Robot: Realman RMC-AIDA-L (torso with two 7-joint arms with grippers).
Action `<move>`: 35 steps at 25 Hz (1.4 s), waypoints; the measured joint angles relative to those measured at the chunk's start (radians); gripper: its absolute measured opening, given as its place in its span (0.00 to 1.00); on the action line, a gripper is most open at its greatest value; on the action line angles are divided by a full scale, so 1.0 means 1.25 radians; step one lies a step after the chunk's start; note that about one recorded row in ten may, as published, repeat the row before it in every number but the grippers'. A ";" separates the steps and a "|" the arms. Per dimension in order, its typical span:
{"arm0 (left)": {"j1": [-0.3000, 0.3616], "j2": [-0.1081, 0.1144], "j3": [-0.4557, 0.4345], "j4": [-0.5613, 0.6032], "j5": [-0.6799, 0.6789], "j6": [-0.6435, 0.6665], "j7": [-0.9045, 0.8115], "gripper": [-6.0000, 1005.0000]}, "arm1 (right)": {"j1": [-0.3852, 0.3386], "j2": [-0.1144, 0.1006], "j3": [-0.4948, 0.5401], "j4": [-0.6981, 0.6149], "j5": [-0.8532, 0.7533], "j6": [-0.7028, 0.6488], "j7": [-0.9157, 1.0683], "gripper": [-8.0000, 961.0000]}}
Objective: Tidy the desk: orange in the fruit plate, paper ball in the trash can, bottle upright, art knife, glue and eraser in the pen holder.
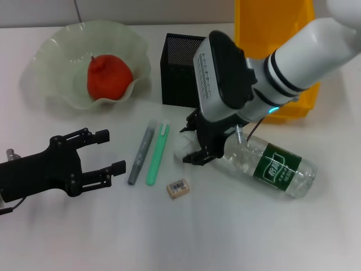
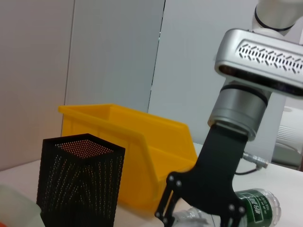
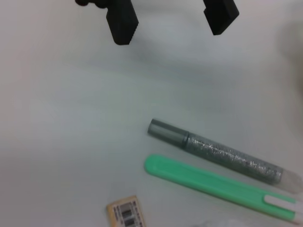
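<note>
The orange (image 1: 108, 77) lies in the fruit plate (image 1: 56, 53) at the back left. The pen holder (image 1: 181, 69) stands to the left of the trash can (image 1: 276, 34); both also show in the left wrist view, the pen holder (image 2: 80, 182) and the trash can (image 2: 137, 142). The bottle (image 1: 273, 167) lies on its side. My right gripper (image 1: 188, 145) is low over the table, open, with the paper ball (image 1: 180, 149) between its fingers. The glue (image 1: 141, 152), art knife (image 1: 158, 153) and eraser (image 1: 177, 188) lie on the table. My left gripper (image 1: 115, 151) is open and empty beside the glue.
The right wrist view shows the glue (image 3: 218, 153), art knife (image 3: 213, 184) and eraser (image 3: 126, 215), with the left gripper's fingertips (image 3: 120, 19) beyond them. The right arm reaches across in front of the trash can.
</note>
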 joint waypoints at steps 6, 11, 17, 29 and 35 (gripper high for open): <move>0.000 0.000 -0.002 0.000 -0.004 0.000 -0.002 0.80 | -0.023 -0.006 0.127 -0.070 0.002 -0.111 0.003 0.59; 0.000 -0.004 -0.013 0.000 -0.005 0.006 -0.004 0.80 | -0.059 -0.007 0.313 -0.133 0.022 -0.246 -0.007 0.60; 0.000 -0.016 -0.026 0.000 -0.006 0.010 -0.005 0.80 | -0.133 -0.009 0.475 -0.118 0.117 -0.318 -0.073 0.61; -0.005 -0.025 -0.072 -0.001 -0.008 0.054 -0.021 0.80 | -0.333 -0.010 0.609 0.062 0.440 -0.330 -0.326 0.64; -0.008 -0.025 -0.072 -0.001 -0.007 0.051 -0.026 0.80 | -0.359 -0.017 0.719 0.065 0.451 -0.304 -0.356 0.66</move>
